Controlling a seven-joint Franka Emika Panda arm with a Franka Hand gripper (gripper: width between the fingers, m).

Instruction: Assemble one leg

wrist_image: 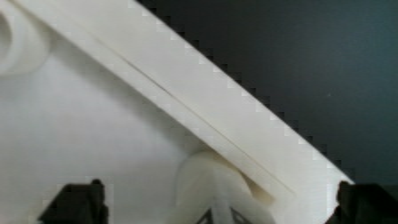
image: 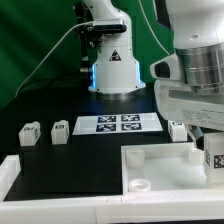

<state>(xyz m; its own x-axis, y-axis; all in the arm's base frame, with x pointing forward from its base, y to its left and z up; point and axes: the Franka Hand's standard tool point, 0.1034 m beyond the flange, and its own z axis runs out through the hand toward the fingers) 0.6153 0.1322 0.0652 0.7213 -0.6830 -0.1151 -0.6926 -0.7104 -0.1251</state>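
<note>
My gripper [wrist_image: 217,207] is open, its dark fingers [wrist_image: 71,203] set wide apart. Between them lies a rounded white piece [wrist_image: 221,188] that neither finger touches; I cannot tell whether it is a leg or a socket. In the exterior view the gripper [image: 205,137] hangs over the right end of the large white slab [image: 160,170], with a tagged white block [image: 213,157] just under it. Three loose legs lie on the dark table: two at the left [image: 27,133] [image: 58,130] and one at the right [image: 177,129]. The slab's edge [wrist_image: 196,95] runs diagonally in the wrist view.
The marker board [image: 118,123] lies mid-table in front of the robot base [image: 112,70]. A white rim [image: 10,172] borders the front left. The slab has round corner sockets [image: 139,185], one of which also shows in the wrist view [wrist_image: 18,45].
</note>
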